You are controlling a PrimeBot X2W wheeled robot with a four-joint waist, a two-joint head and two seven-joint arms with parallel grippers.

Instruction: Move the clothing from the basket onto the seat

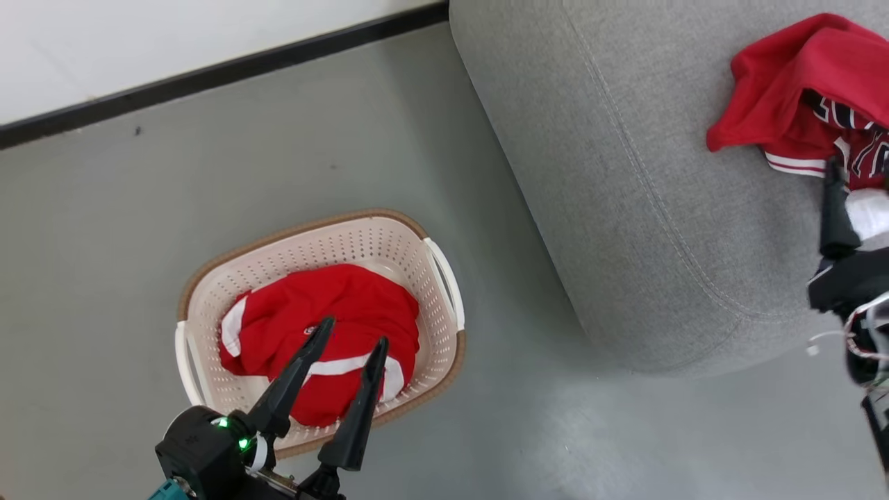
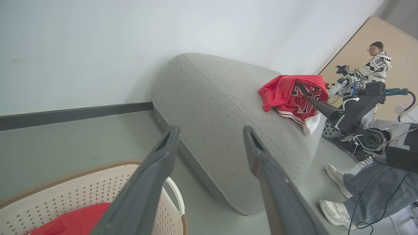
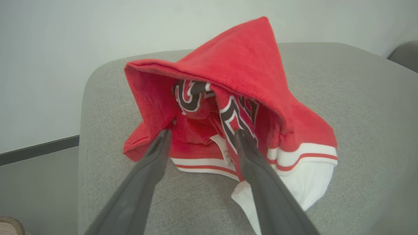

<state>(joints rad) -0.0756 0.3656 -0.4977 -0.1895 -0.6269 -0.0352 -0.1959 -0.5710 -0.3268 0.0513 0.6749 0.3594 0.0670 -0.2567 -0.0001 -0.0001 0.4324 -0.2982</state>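
Observation:
The cream basket (image 1: 437,278) stands on the floor with a red garment (image 1: 326,312) with white stripes and a small logo lying in it. My left gripper (image 1: 353,333) hangs open above that garment, nothing between its fingers; in the left wrist view the left gripper (image 2: 211,129) stands over the basket (image 2: 65,202). A second red garment (image 3: 235,75) with black-and-white lettering lies heaped on the grey seat (image 3: 359,98). My right gripper (image 3: 203,133) is open, its tips at the garment's striped hem.
The seat (image 1: 625,173) is to the right of the basket, with grey floor (image 1: 208,173) between them and a white wall with a dark skirting behind. A person's legs and shoes (image 2: 336,176) stand by the seat's far end; another person (image 2: 375,65) and a second robot (image 2: 346,85) are further back.

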